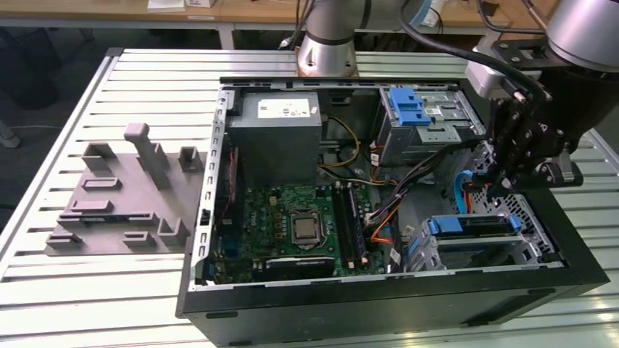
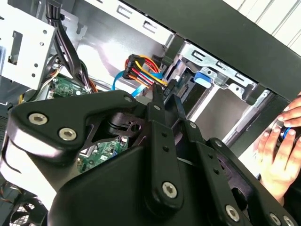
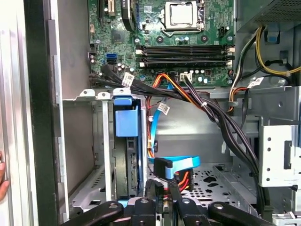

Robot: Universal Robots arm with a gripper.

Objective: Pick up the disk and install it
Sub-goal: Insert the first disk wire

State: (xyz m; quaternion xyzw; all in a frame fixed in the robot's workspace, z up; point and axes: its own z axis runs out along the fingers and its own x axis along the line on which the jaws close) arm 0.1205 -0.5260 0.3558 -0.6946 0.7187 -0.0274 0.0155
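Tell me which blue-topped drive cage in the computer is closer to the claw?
The lower cage, just below the claw in the exterior view; the upper cage sits much farther off.

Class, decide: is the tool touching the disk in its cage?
Apart. In the exterior view the tool hangs clear of the disk, with a plain gap between them.

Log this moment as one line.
tool: inside computer case, at blue cable connector | disk: in drive cage | person's hand: beside case
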